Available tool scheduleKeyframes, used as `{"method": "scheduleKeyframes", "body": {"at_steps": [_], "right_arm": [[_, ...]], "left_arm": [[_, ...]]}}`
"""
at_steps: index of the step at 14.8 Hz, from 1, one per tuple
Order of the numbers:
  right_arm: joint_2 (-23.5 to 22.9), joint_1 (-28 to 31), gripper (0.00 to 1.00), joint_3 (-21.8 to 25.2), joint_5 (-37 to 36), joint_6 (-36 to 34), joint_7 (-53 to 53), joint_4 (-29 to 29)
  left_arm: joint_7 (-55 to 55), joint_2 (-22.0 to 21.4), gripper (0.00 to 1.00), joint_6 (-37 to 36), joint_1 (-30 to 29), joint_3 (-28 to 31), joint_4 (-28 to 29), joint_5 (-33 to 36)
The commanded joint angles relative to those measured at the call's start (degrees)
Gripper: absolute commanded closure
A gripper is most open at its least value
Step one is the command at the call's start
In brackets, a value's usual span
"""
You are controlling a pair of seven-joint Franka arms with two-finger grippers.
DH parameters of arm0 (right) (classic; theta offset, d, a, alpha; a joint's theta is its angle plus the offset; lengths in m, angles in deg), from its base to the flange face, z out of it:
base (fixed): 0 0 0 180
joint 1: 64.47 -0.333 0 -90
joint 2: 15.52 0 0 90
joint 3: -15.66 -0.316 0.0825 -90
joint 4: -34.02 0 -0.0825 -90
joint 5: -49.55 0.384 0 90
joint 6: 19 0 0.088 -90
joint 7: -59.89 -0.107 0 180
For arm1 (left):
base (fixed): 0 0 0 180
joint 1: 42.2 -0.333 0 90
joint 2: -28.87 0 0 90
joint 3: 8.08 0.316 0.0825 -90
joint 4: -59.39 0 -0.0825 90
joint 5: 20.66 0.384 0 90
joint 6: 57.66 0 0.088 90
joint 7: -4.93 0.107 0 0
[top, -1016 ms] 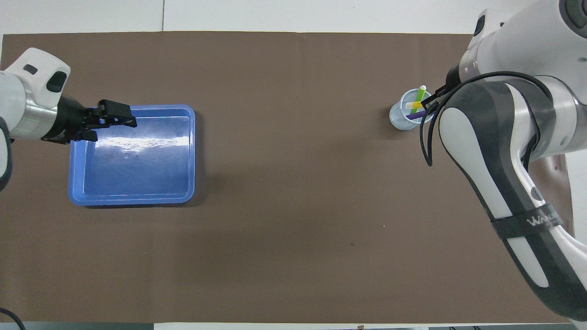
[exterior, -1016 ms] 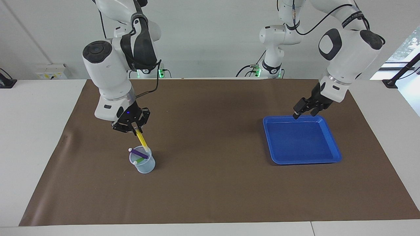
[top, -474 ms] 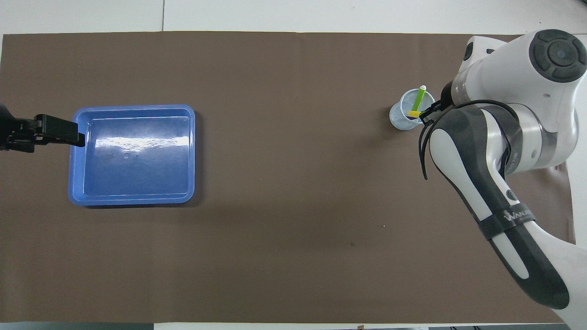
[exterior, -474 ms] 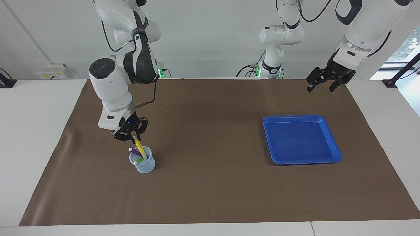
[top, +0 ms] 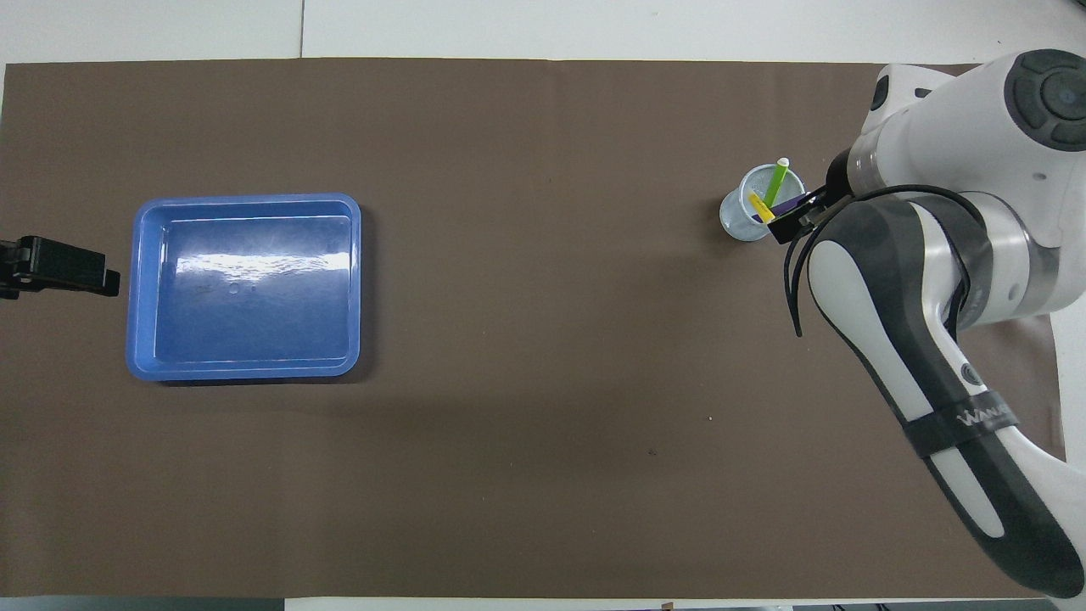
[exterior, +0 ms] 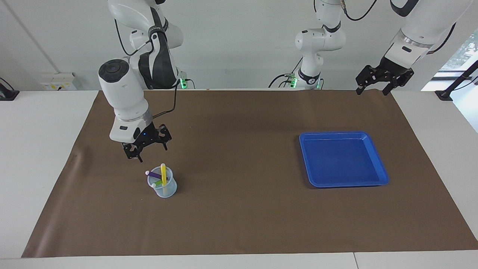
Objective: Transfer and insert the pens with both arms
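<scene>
One piece of lettering shows. In the overhead view, pale capitals reading "WANA", with further letters cut off by the curve, stand on a black band (top: 967, 420) around the white-and-grey jointed right arm (top: 925, 339).

– Where can you pass a gripper freely?

– Across the brown paper mat (exterior: 239, 209) between the small translucent cup (exterior: 163, 188) and the shallow blue plastic tray (exterior: 342, 158); they sit well apart.

– What blocks you at the cup?

– Three pens stick up from its mouth: yellow (exterior: 163, 173), purple (exterior: 155, 175), green (exterior: 158, 183). The open right gripper (exterior: 146, 144) hangs just above them.
</scene>
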Motion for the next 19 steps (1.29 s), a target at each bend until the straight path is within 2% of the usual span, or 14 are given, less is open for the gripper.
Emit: {"method": "scheduleKeyframes", "body": {"at_steps": [1,4,9,15,19], "right_arm": [[0.6,1.1,0.0,-0.4,-0.7,-8.6,0.9,6.4],[2.8,1.9,0.0,-0.1,-0.7,-17.9,0.4,11.9],[9.2,2.9,0.0,0.4,-1.4,-26.5,-0.1,12.0],[9.6,2.9,0.0,0.3,-2.9,-28.3,-2.8,13.3],[9.7,5.7,0.0,0.6,-2.9,-31.1,-3.2,13.4]], "left_arm": [[1.8,-1.0,0.0,0.9,-0.1,0.5,1.8,1.6],[1.9,1.8,0.0,0.6,-0.1,0.5,-0.4,1.5],[1.8,1.8,0.0,3.7,-0.1,0.5,0.9,1.6],[1.6,1.4,0.0,3.4,-0.7,0.5,0.9,1.6],[1.6,1.4,0.0,3.4,-0.6,0.5,0.9,1.6]]}}
